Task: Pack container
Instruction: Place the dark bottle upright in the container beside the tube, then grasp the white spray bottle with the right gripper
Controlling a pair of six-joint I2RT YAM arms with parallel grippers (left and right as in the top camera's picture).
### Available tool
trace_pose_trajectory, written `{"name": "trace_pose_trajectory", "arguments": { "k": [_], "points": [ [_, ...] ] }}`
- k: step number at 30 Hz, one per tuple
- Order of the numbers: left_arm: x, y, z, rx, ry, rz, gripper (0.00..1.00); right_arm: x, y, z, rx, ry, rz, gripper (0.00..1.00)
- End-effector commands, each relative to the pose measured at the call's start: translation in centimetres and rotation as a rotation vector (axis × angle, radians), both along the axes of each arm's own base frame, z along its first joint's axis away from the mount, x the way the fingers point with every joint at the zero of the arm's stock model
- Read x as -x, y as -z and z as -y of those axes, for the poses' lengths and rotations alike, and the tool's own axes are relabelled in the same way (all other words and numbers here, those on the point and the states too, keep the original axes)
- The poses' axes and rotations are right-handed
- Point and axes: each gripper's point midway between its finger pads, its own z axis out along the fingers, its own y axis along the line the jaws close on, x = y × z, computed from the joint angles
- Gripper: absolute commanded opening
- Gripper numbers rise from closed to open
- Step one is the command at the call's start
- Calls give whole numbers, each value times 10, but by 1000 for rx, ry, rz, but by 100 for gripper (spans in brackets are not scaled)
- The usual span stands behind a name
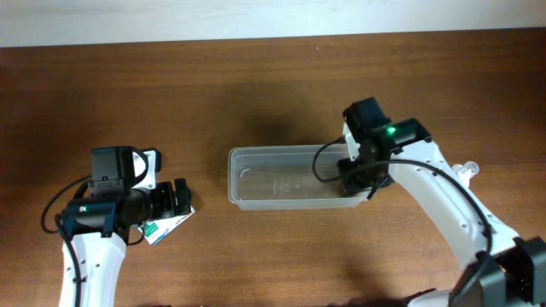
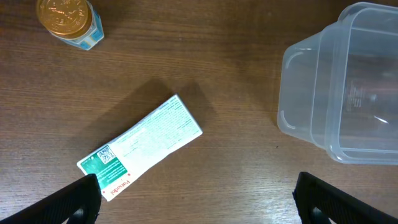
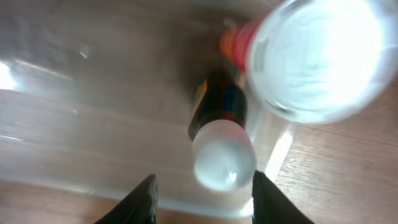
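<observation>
Container (image 1: 273, 183) mid-desk, two bottles standing in its right end beneath right gripper (image 3: 204, 196), jaws parted, apparently empty; left gripper (image 2: 196, 190), jaws wide, empty, hovers over sachet (image 2: 140, 148), which, like gold-lidded jar (image 2: 65, 18), is not yet packed.

Overhead: even, moderate brightness, sharp; soft shadow on bench (image 1: 256, 94) beyond far side of container (image 1: 290, 177). Left wrist: crisp focus; packet (image 2: 140, 147) throws soft shadow toward far left; faint sheen on container wall. Right wrist: heavily blurred, out of focus; white cap (image 3: 224, 155) and big round lid (image 3: 320, 59) blown out; streaky glare at left.
</observation>
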Motion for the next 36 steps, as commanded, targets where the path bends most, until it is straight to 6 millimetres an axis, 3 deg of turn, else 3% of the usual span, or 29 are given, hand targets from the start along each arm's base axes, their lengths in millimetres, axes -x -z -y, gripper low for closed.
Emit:
{"name": "trace_pose_trajectory", "arguments": {
  "k": [1, 4, 5, 6, 8, 11, 14, 19, 23, 28, 33, 36],
  "points": [
    [-4, -6, 2, 5, 15, 20, 99, -23, -68, -2, -29, 20, 199, 43],
    [-4, -6, 2, 5, 15, 20, 99, -38, -121, 36, 33, 165, 336, 58],
    [-4, -6, 2, 5, 15, 20, 99, -39, -129, 44, 39, 190, 355, 59],
    [-4, -6, 2, 5, 16, 20, 100, -43, -142, 65, 47, 255, 383, 63],
    [-4, -6, 2, 5, 15, 20, 100, -45, -147, 95, 60, 345, 396, 68],
    [-4, -6, 2, 5, 15, 20, 99, -40, -138, 146, 83, 517, 354, 76],
    [-4, -6, 2, 5, 15, 20, 99, -32, -121, 180, 66, 633, 290, 76],
    [-4, -6, 2, 5, 16, 20, 99, -15, -70, 226, 68, 788, 124, 76],
    [-4, -6, 2, 5, 15, 19, 99, -14, -32, 242, 65, 831, 15, 76],
    [-4, -6, 3, 5, 16, 19, 99, -17, -3, 242, 51, 831, -77, 73],
    [-4, -6, 3, 5, 16, 19, 99, -17, 13, 242, 47, 829, -130, 59],
    [-4, -6, 3, 5, 16, 19, 99, -17, 14, 241, 46, 829, -133, 39]
  ]
}}
